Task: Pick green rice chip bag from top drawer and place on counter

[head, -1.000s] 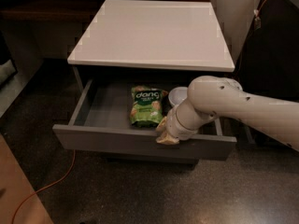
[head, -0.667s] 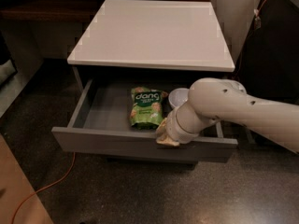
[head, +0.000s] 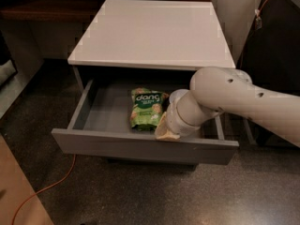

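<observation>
The green rice chip bag (head: pixel 147 108) lies flat in the open top drawer (head: pixel 103 108), with its white "dang" lettering facing up. My gripper (head: pixel 165 132) reaches down into the drawer from the right. Its tan tip is just to the right of the bag's lower right corner, near the drawer's front wall. The white arm (head: pixel 234 100) hides the drawer's right part. The white counter (head: pixel 152 32) above the drawer is bare.
A white bowl (head: pixel 177 96) in the drawer shows partly behind my arm, right of the bag. A dark wooden shelf (head: pixel 47 6) runs at the back left. An orange cable (head: pixel 47 184) lies on the dark floor at the front left.
My arm has barely shifted and the gripper stays beside the bag's lower right corner. The bag has not moved.
</observation>
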Tool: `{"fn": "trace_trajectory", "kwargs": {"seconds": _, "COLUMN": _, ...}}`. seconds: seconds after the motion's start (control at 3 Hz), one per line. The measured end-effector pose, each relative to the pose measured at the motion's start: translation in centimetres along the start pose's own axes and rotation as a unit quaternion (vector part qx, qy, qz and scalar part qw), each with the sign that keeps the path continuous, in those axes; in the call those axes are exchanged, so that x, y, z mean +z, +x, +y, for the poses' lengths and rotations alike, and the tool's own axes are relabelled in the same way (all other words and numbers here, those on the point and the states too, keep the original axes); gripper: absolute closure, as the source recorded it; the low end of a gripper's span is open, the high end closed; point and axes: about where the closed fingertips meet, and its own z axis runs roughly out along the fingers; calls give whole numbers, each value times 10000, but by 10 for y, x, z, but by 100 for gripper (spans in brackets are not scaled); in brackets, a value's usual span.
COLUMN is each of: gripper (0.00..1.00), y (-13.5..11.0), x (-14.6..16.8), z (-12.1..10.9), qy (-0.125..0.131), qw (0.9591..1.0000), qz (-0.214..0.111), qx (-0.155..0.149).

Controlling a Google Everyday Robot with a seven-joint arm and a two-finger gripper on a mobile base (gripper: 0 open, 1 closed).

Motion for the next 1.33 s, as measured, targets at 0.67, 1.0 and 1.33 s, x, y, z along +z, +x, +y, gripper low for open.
{"fn": "trace_trajectory", "kwargs": {"seconds": 0.67, "gripper": 0, "y": -22, "x": -21, "z": -49, "qy": -255, "qw": 9952, "qz": 167, "qx": -926}}
{"fn": "trace_trajectory", "kwargs": {"seconds": 1.0, "gripper": 0, "y": -29, "x": -7, "z": -66, "qy": -420, "qw": 9821, "qz": 326, "qx": -1805}}
{"fn": "trace_trajectory", "kwargs": {"seconds": 1.33, "gripper": 0, "y": -35, "x": 14, "z": -81, "qy": -521, "qw": 9447, "qz": 563, "qx": -3190}}
